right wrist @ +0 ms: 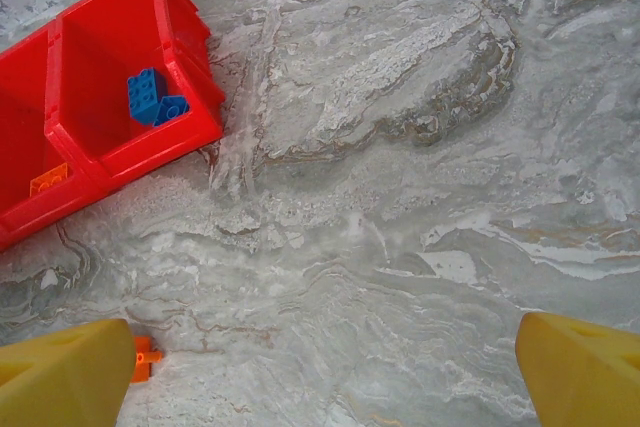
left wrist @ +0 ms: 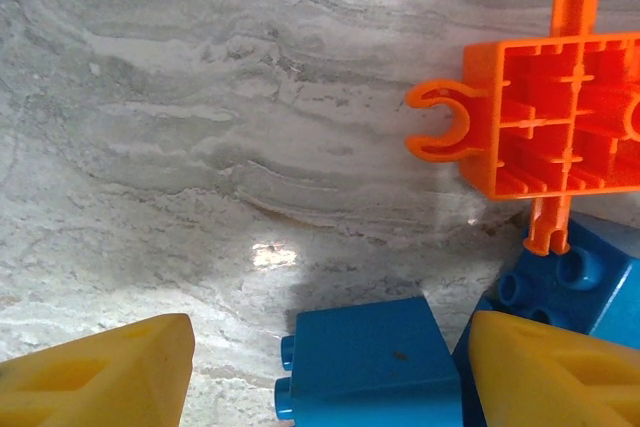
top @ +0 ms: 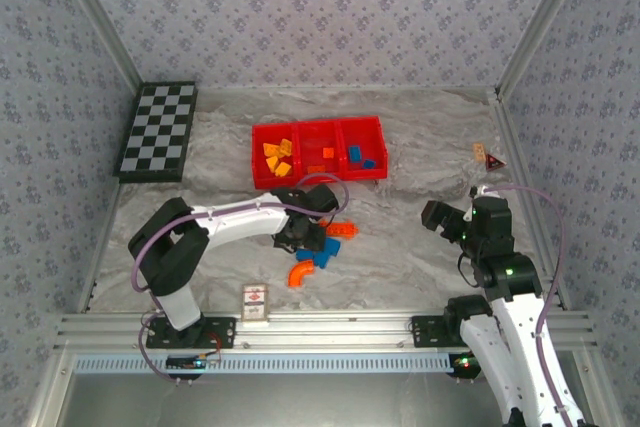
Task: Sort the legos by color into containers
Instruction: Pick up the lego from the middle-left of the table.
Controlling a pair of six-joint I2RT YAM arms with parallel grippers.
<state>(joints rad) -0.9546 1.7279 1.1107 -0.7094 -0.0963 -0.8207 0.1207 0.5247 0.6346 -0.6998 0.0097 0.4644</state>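
Left gripper [left wrist: 330, 372] is down low over the marbled table [left wrist: 200, 147], yellow fingers [left wrist: 100, 372] spread. A blue brick [left wrist: 365, 362] sits right between them at the bottom edge of the wrist view. Bare table shows between that brick and the lower-left finger. The lower-right finger overlaps a second blue brick [left wrist: 590, 282]; whether it touches, I can't tell. Just above, in the upper right, a red-orange piece [left wrist: 560, 112] lies underside up, its clip pointing left into open surface. The whole left and upper left of that view is bare, with plenty of room.

From the top camera, the left gripper [top: 297, 234] is at centre frame, just below the front wall of the red tray [top: 320, 181]. The loose pile lies on its right, and a curved orange brick [top: 299, 273] lies a little lower. A printed card [top: 256, 303] lies near the bottom rail, and a checkerboard [top: 158, 131] lies at the left edge of the table. In the tray, yellow-orange bricks [top: 278, 154] are in the left compartment, two red-orange bricks [top: 328, 154] in the middle, and blue bricks [top: 362, 157] on the right.

Right gripper [top: 440, 217] hangs right of centre, well apart from the pile. In its wrist view the fingers [right wrist: 60, 377] stand wide apart, with nothing between them. The tray's corner sits in the upper left there, and a small orange brick [right wrist: 146, 359] lies just beside the lower-left finger. Open table runs everywhere to the right.
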